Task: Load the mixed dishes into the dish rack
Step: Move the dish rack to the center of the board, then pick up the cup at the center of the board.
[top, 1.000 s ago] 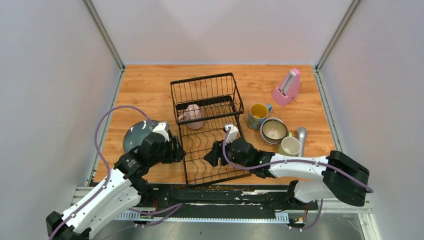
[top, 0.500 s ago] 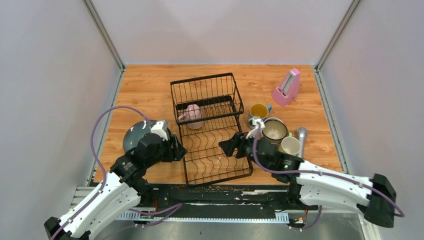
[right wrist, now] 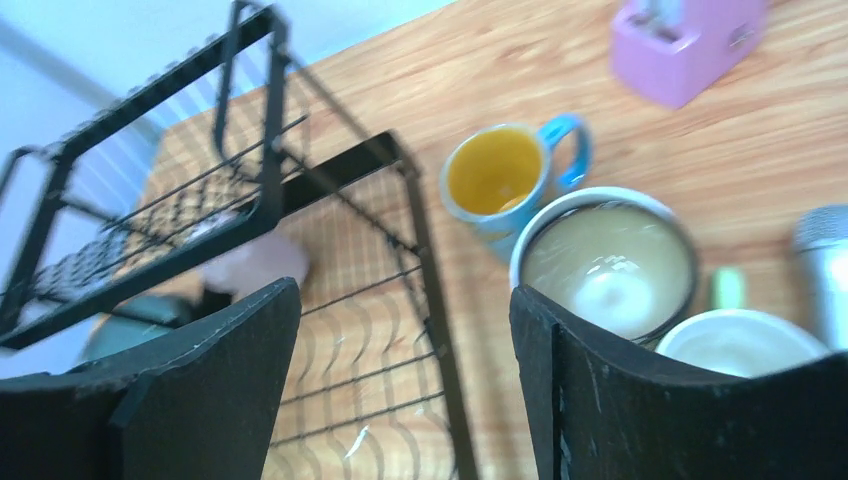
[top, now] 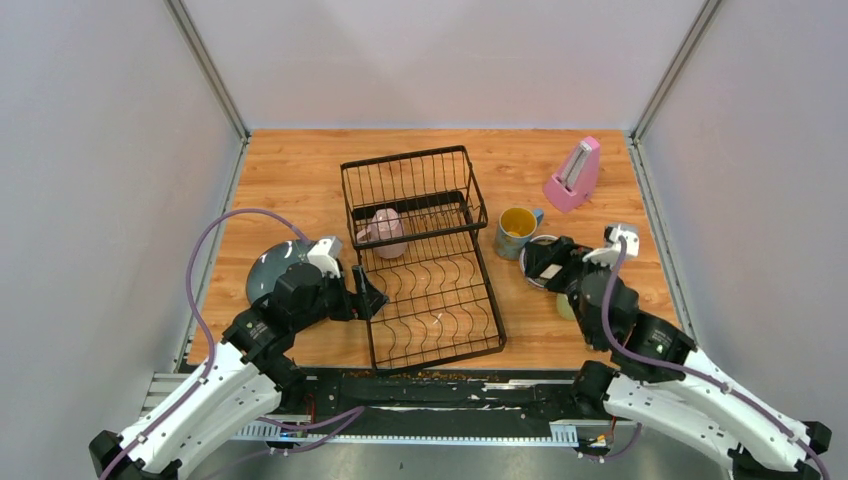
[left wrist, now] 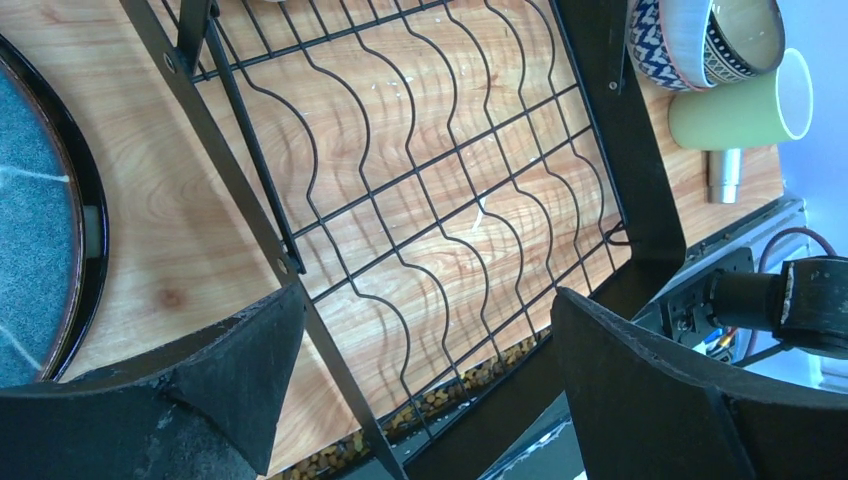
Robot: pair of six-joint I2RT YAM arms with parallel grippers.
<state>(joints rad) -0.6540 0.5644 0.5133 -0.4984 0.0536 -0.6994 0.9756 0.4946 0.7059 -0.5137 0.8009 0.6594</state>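
Mid-table stands the black dish rack (top: 436, 300), with a pink mug (top: 385, 232) in it at the foot of the tall basket end. Left of the rack, flat on the wood: a dark speckled plate (top: 268, 272), its near edge under the left arm. Right of the rack, crowded together: a blue mug (top: 516, 230) with a yellow inside, a patterned bowl (right wrist: 605, 260), a green mug (left wrist: 740, 105) and a microphone (right wrist: 825, 260). Farther back: a pink metronome (top: 573, 175).

From above, largely hidden beneath the right arm: bowl, green mug, microphone. Plain only from the wrists.

Left gripper (top: 368, 297): jaws spread wide, low over the left rail of the rack's wavy tray, clasping nothing. Contact with the wire impossible to tell. Right gripper (top: 535, 262): jaws well apart, hovering above the bowl, holding nothing.
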